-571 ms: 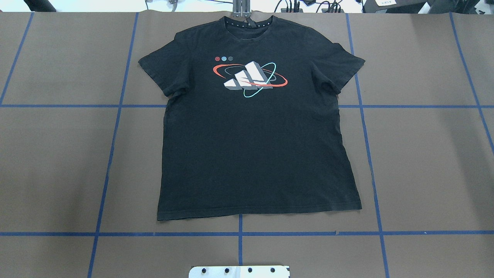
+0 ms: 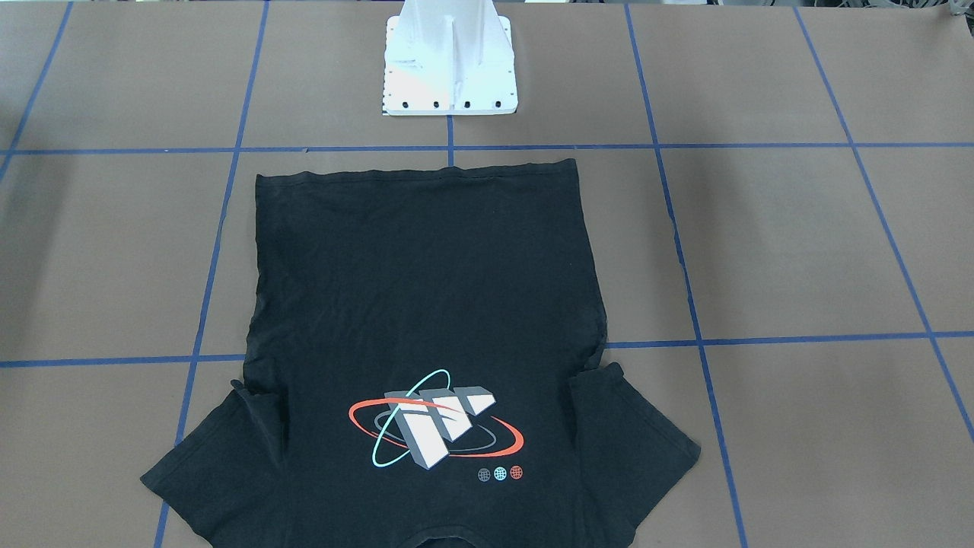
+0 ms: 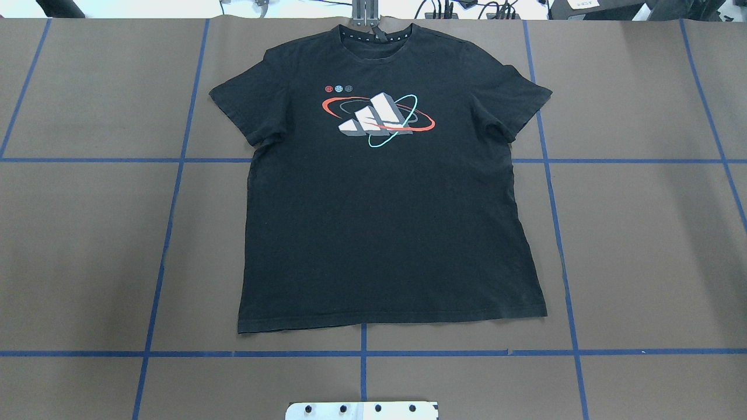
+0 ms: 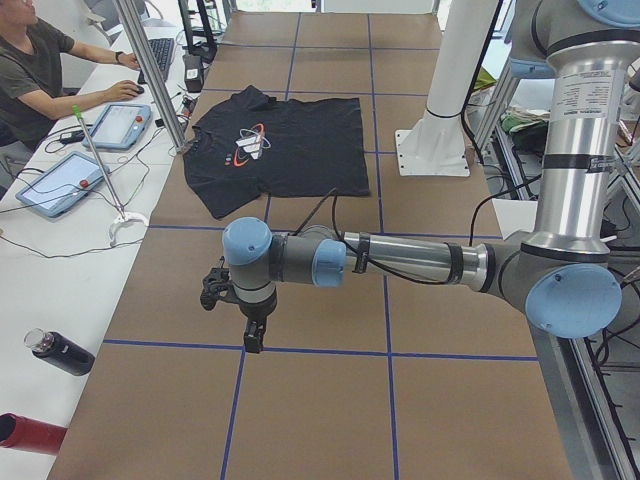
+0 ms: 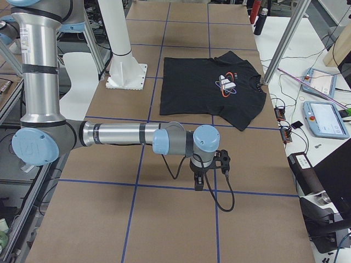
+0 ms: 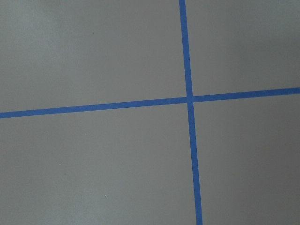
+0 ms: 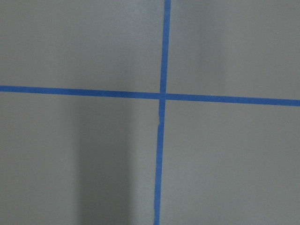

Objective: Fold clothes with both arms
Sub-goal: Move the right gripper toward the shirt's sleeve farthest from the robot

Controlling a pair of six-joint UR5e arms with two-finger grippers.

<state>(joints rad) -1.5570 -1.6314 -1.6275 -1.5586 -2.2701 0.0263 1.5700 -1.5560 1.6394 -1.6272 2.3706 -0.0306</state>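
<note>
The black T-shirt (image 3: 379,221) lies flat and spread on the brown table, print side up, collar at the far edge and hem toward the robot. It also shows in the front-facing view (image 2: 426,289), the left view (image 4: 290,150) and the right view (image 5: 203,93). My left gripper (image 4: 252,335) hangs over bare table far to the shirt's side, fingers down; I cannot tell if it is open. My right gripper (image 5: 199,183) hangs over bare table on the other side; I cannot tell its state either. Both wrist views show only table and blue tape.
The white pedestal base (image 2: 449,68) stands just behind the shirt's hem. Blue tape lines (image 3: 362,353) grid the table. An operator (image 4: 40,70) sits at a side bench with control tablets (image 4: 60,185). A dark bottle (image 4: 60,352) lies there. A metal post (image 5: 282,41) stands near the collar.
</note>
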